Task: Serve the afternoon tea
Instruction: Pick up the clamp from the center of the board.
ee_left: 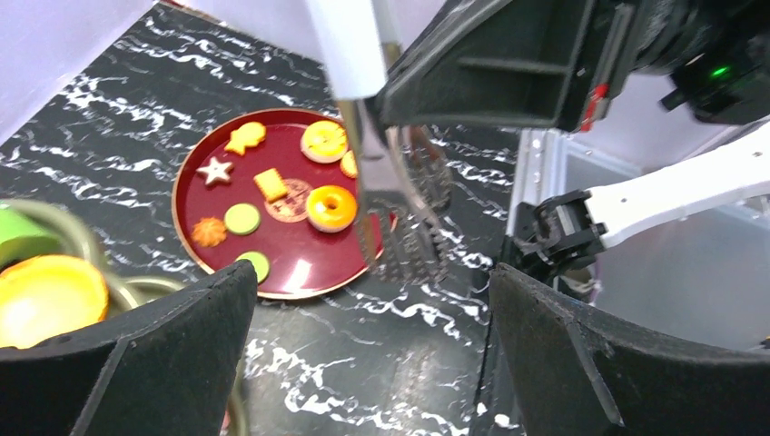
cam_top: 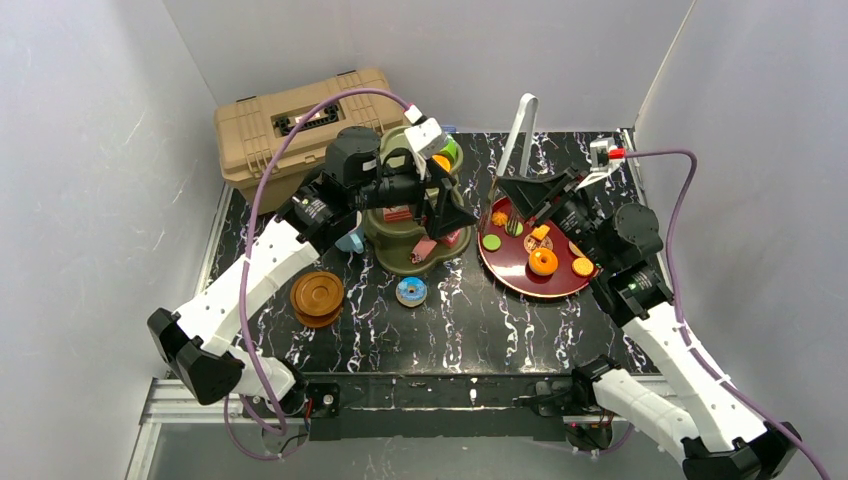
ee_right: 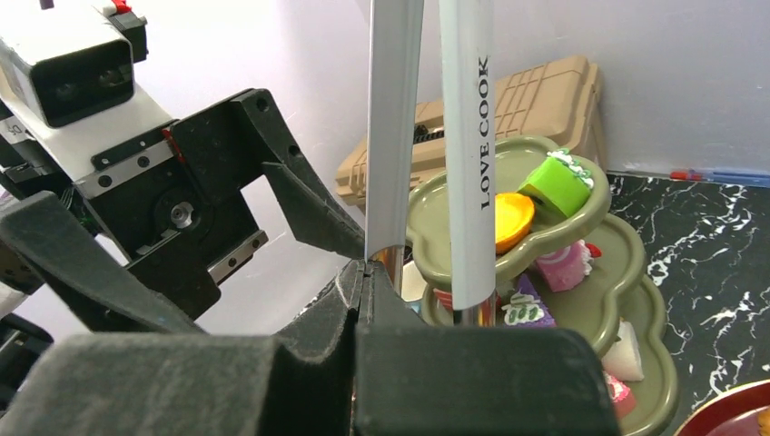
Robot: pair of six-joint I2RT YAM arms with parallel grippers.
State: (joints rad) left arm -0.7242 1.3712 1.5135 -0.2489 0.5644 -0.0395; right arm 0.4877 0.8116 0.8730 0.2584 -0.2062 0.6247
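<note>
The olive-green tiered stand [cam_top: 395, 258] holds small toy cakes and stands left of a dark red plate [cam_top: 520, 272] of cookies and donuts. My right gripper [cam_top: 545, 197] is shut on white tongs [cam_top: 520, 130], whose tips hang over the plate's left side. In the right wrist view the fingers [ee_right: 363, 272] pinch the tongs [ee_right: 472, 136] in front of the stand [ee_right: 658, 363]. My left gripper [cam_top: 443, 208] hovers open at the stand's right side. Nothing lies between its spread fingers [ee_left: 372, 363]. Beyond them lie the plate [ee_left: 300, 259], an orange donut [ee_left: 331, 207] and the tong tips [ee_left: 409, 241].
A tan toolbox [cam_top: 300, 120] sits at the back left. Stacked brown saucers [cam_top: 317, 297] and a blue donut [cam_top: 411, 291] lie in front of the stand. A light-blue mug [cam_top: 350, 241] peeks from under my left arm. White walls close in on three sides.
</note>
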